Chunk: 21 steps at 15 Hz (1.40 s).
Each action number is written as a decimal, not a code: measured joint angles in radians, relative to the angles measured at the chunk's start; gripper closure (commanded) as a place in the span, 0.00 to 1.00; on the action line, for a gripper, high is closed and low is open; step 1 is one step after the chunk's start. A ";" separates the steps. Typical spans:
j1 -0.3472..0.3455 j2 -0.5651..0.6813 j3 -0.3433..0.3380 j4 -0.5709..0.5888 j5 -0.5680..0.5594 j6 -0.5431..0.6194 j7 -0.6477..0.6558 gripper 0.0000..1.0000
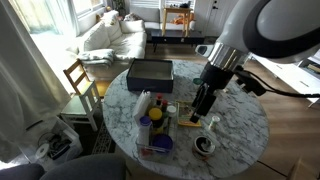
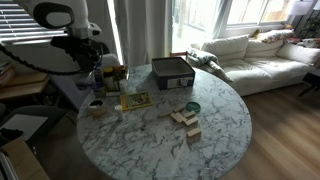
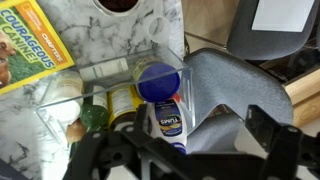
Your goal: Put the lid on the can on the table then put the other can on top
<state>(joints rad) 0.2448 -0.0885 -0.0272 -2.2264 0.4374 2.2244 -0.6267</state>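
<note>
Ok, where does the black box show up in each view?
In an exterior view: the black box sits on the far side of the table, upper left of centre.
In an exterior view: the black box is at the far edge, upper centre.
Wrist view: just a corner of it, at the bottom left.
Shared landmark: the marbled table, seen in all three.

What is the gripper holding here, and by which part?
Nothing. The gripper hangs open above the table; the lid sits apart in the clear bin.

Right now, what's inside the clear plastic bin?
The clear bin holds the blue lid, a white-labelled bottle and a yellow bottle; the bin's floor beneath them is covered.
</note>
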 measured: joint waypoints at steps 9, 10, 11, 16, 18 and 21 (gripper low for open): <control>0.000 0.105 0.013 0.077 0.032 0.007 -0.050 0.00; 0.000 0.105 0.013 0.077 0.032 0.007 -0.051 0.00; 0.000 0.105 0.013 0.077 0.032 0.007 -0.051 0.00; -0.008 0.106 0.022 0.078 0.032 0.007 -0.051 0.00; -0.026 0.113 0.051 0.080 0.028 0.007 -0.051 0.00; -0.035 0.146 0.096 0.095 0.010 0.008 -0.057 0.00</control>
<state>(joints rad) 0.2099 0.0577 0.0684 -2.1310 0.4471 2.2319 -0.6835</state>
